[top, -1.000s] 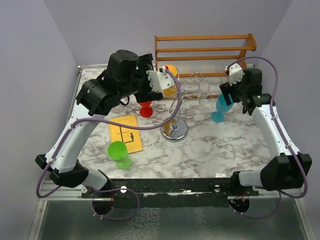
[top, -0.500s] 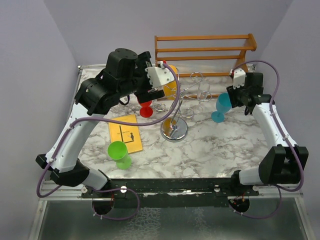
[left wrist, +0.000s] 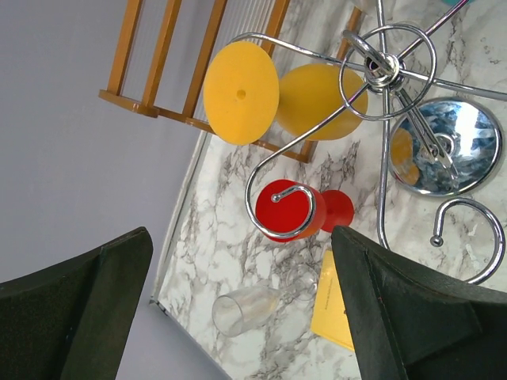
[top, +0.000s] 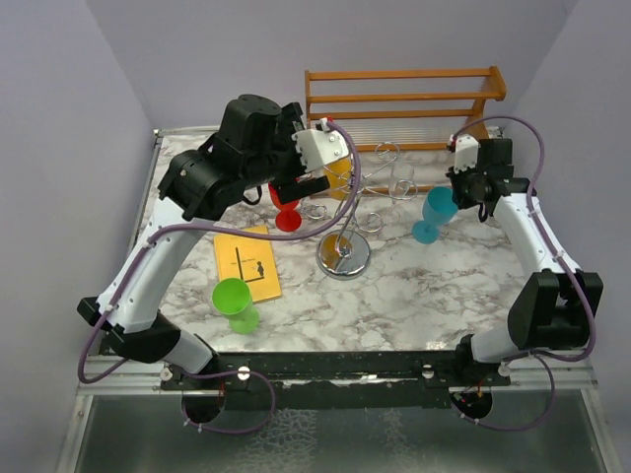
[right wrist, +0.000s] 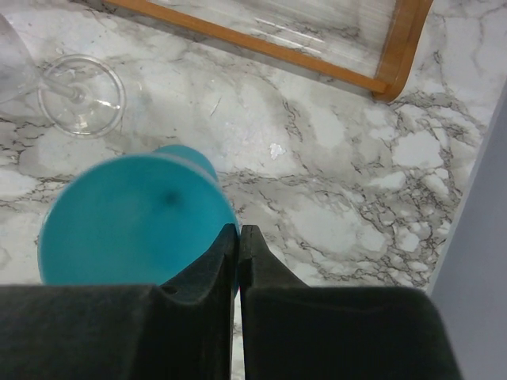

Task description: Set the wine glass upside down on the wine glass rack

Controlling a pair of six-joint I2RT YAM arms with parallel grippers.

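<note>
While left fingers [left wrist: 412, 317] gape over rack [left wrist: 384, 67], right fingers [right wrist: 198, 317] seemingly pinch wine glass [right wrist: 131, 214] rim

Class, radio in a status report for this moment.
Left hand open above wine glass rack. Right hand shut on blue wine glass, bowl up, apart from rack. Yellow glass hangs on rack.

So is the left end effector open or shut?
Open: left end effector, fingers wide apart in its wrist view, gripping nothing.
</note>
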